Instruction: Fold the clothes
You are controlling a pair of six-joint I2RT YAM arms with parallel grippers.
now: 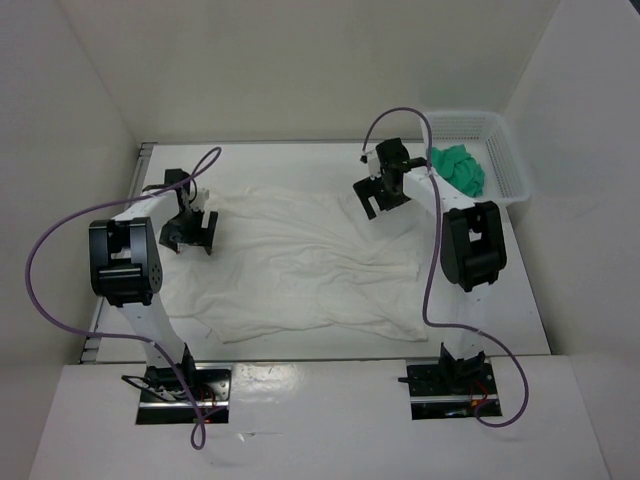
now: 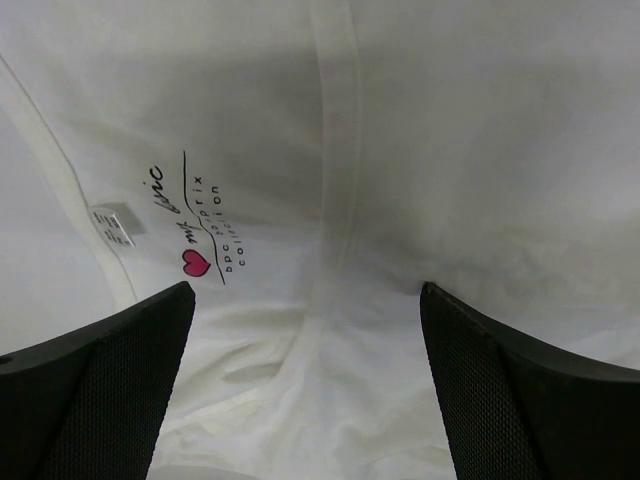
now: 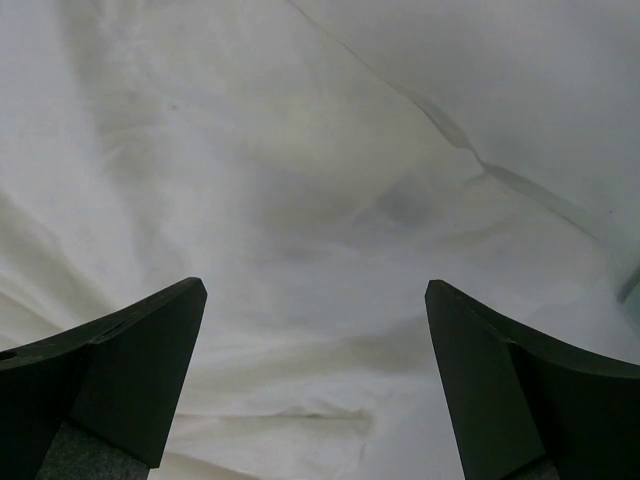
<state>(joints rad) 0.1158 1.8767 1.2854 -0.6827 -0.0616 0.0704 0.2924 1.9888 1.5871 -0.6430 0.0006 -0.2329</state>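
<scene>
Nearest, the two arm bases are bolted to a glossy white board at the front edge, with purple cables looping up from them. Beyond it lies the table, flat, matt and white, closed in by plain white walls on three sides.

The garment covers the middle of the table, spread out but not smooth: thin, soft white fabric, creased in long ridges, with ragged, uneven edges toward the front.

The left gripper hangs over its left edge, its black fingers spread wide and holding nothing. Its wrist camera looks down on a flat sewn band, a printed label with a small red heart and a little sewn-in tag.

The right gripper is over the far right part of the garment, also spread wide and empty, with soft folds and a shadowed hollow beneath it.

Farthest, in the right rear corner, a white mesh basket holds a crumpled green cloth.
</scene>
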